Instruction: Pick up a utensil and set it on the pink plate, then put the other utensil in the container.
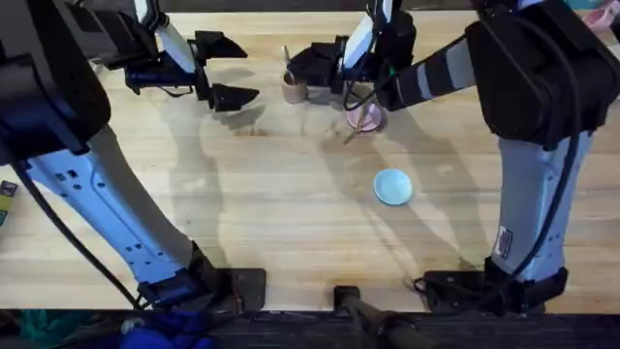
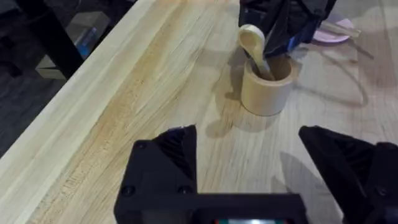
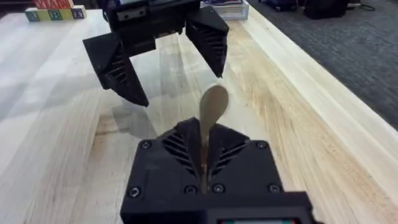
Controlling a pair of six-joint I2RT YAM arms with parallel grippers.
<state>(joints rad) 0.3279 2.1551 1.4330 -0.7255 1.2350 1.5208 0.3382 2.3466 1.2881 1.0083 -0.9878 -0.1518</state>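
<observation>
One small pale wooden spoon (image 2: 253, 42) stood head-up in the single tan cylindrical cup (image 2: 267, 86), its handle clamped by the right gripper (image 3: 204, 155). One pronged wooden fork (image 1: 359, 123) lay across the one pink plate (image 1: 374, 120); one light-blue plate (image 1: 392, 186) sat apart. The left gripper (image 2: 249, 168) hovered spread wide. Letters were legible on toy blocks.

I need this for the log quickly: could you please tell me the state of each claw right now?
Left claw: open, holding nothing.
Right claw: closed on the wooden spoon, over the tan cup.
</observation>
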